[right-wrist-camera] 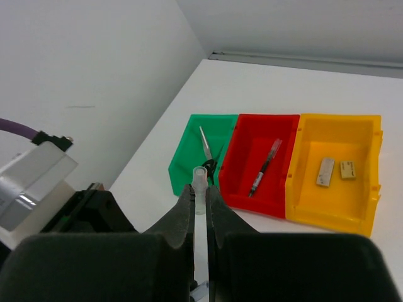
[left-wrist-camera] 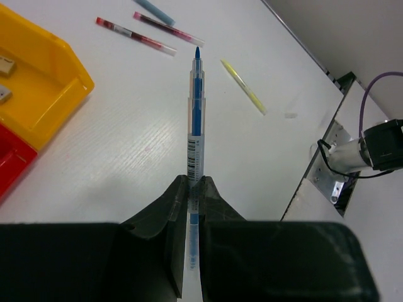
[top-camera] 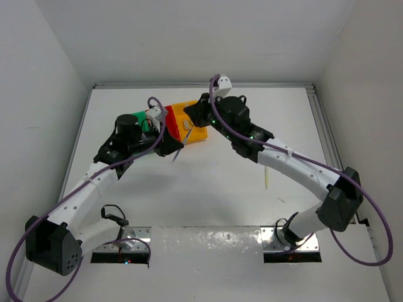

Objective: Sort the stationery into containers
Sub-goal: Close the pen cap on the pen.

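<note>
My left gripper (left-wrist-camera: 194, 185) is shut on a blue pen (left-wrist-camera: 196, 113) that points away over the table, beside the bins (top-camera: 178, 153). My right gripper (right-wrist-camera: 199, 192) is shut on a slim clear pen-like tube (right-wrist-camera: 199, 181); only its top end shows. It hovers above and in front of the bins. The green bin (right-wrist-camera: 189, 135) holds small black-handled scissors (right-wrist-camera: 209, 154). The red bin (right-wrist-camera: 249, 126) holds one dark pen (right-wrist-camera: 264, 167). The yellow bin (right-wrist-camera: 365, 189) holds two eraser blocks (right-wrist-camera: 325, 171). In the top view the right gripper (top-camera: 196, 111) is by the yellow bin (top-camera: 200, 134).
Two red-white pens (left-wrist-camera: 135, 36), a pale blue pen (left-wrist-camera: 154, 9) and a yellow stick (left-wrist-camera: 244, 87) lie on the table beyond the left gripper. A pale stick (top-camera: 267, 176) lies under the right arm. White walls enclose the table; a metal rail (top-camera: 321, 119) runs along the right side.
</note>
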Action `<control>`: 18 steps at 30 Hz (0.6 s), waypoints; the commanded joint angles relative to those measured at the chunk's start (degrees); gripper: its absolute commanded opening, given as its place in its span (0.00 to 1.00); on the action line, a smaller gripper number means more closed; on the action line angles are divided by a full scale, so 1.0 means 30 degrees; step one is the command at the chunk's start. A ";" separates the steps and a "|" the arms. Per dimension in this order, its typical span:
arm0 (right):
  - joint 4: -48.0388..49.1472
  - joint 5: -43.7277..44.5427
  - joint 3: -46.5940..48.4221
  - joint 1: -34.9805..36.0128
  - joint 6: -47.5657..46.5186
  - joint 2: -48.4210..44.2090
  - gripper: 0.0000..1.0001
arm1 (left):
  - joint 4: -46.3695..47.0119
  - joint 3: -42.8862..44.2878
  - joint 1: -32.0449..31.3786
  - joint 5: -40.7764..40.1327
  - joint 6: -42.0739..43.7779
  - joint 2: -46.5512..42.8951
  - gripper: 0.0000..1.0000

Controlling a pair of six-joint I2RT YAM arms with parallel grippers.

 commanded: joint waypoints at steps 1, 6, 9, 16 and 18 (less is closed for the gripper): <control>0.0825 -0.0150 0.0746 0.0135 -0.0784 0.0241 0.00 | 0.1684 0.0432 -0.0147 0.0246 -0.0472 -0.0445 0.00; 0.0619 0.0435 0.0250 0.0135 -0.1165 -0.0490 0.00 | 0.1392 0.0725 0.0057 -0.0193 -0.0034 -0.1029 0.00; 0.0707 0.0465 -0.0220 0.0135 -0.1254 -0.1047 0.00 | 0.1303 0.0667 0.0204 -0.0428 0.0172 -0.1207 0.00; 0.2315 0.0934 -0.2385 0.0106 0.0352 -0.1810 0.00 | 0.1420 0.1018 0.0234 -0.0457 0.0290 -0.0856 0.00; 0.3366 0.1021 -0.2855 0.0135 0.0853 -0.2014 0.00 | 0.1479 0.1077 0.0176 -0.0544 0.0173 -0.0855 0.00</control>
